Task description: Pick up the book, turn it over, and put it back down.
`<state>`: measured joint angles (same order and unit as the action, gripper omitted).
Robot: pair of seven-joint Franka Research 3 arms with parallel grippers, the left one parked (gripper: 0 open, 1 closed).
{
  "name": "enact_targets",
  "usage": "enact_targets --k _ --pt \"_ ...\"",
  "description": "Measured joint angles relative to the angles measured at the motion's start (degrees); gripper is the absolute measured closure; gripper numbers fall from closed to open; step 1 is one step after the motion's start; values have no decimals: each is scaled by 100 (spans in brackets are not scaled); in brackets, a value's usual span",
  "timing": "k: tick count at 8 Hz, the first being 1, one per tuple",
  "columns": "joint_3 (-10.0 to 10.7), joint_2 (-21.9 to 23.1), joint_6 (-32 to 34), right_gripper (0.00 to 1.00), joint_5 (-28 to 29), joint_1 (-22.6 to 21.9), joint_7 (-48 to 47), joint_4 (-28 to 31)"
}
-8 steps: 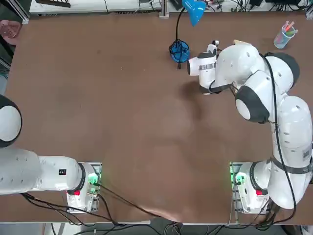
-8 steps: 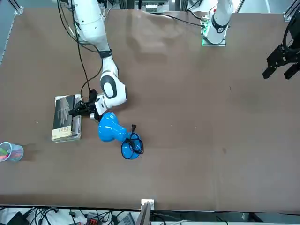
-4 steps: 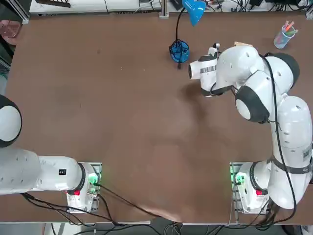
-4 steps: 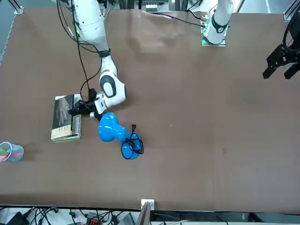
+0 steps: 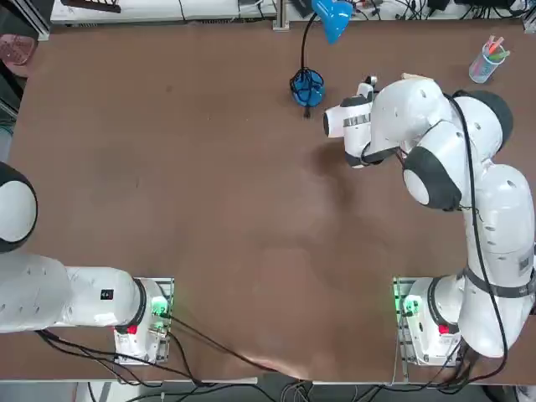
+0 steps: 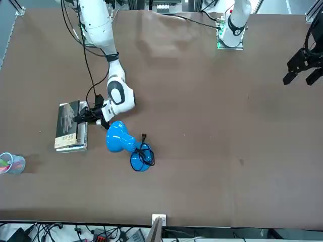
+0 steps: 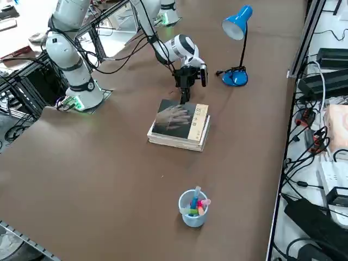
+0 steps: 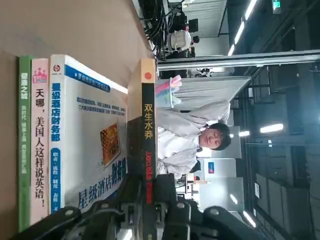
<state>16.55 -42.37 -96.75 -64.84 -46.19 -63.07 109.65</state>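
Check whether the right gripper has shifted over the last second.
No. In the front view the right gripper sits just as near the blue desk lamp, clamped on the grey-covered paperback book.

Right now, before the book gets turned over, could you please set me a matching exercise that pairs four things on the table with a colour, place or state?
Column one:
1. book
2. desk lamp
3. cup of pens
4. right claw

Column two:
A. bright blue, standing upright just beyond the claw
B. shut on the book's edge
C. tilted with one edge raised, grey cover with a pale hand facing up
D. small, standing apart from the other three

Pairs: 1-C, 2-A, 3-D, 4-B.
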Motion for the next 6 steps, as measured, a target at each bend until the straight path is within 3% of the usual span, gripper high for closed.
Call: enact_targets --k 6 --pt "0 -125 -95 90 -37 1 -166 49"
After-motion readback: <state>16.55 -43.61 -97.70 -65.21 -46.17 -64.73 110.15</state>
